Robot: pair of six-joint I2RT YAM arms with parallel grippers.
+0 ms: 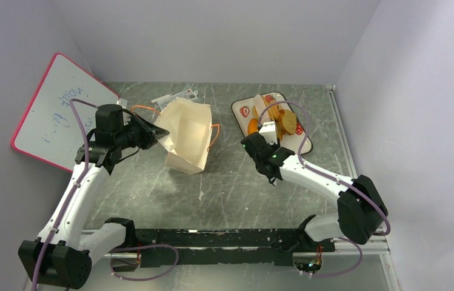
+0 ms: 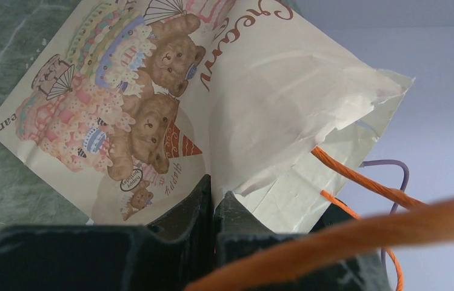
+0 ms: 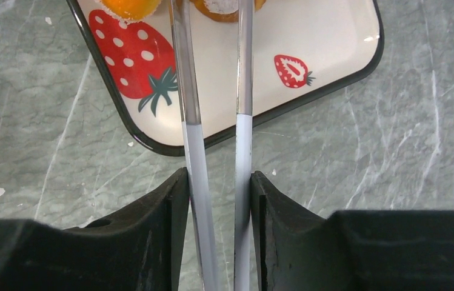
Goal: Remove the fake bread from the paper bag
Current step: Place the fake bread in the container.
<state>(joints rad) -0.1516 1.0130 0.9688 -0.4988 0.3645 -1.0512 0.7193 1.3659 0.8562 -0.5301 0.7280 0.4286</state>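
The beige paper bag (image 1: 188,136) stands on the table with its mouth open and its orange cord handles (image 2: 363,182) loose. My left gripper (image 1: 154,134) is shut on the bag's rim; in the left wrist view (image 2: 213,194) the paper (image 2: 260,85) is pinched between the fingers. Only paper shows inside the bag. Golden and orange bread pieces (image 1: 285,121) lie on the strawberry-printed tray (image 1: 305,144). My right gripper (image 1: 265,138) holds a pair of tongs (image 3: 243,139) that reach over the tray's near edge (image 3: 327,42) toward bread pieces (image 3: 130,6).
A whiteboard with a pink frame (image 1: 60,109) leans at the left wall. Small white tag cards (image 1: 176,97) lie behind the bag. Grey walls close the back and right sides. The marbled green table (image 1: 236,188) lies between bag and arm bases.
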